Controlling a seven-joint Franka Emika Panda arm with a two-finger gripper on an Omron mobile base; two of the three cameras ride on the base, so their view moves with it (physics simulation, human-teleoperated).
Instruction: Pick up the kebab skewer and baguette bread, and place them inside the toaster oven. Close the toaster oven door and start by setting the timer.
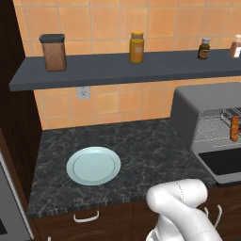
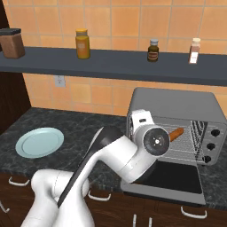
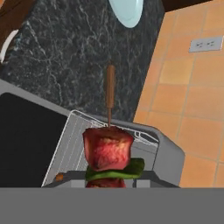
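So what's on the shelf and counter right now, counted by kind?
Shelf containers: 4 (brown canister, yellow jar, dark bottle, white-and-red bottle)
Plates: 1 (pale blue plate)
Toaster ovens: 1 (toaster oven, door down)
Food pieces: 2 (baguette bread on the rack, kebab skewer at the hand)
Total: 8

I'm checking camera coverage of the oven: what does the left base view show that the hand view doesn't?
Left base view alone: the shelf with its jars, and the baguette bread on the rack. Hand view alone: the kebab skewer close up, over the rack's edge. Both: the pale blue plate, the black counter, the toaster oven with its door down, and the wall outlet.
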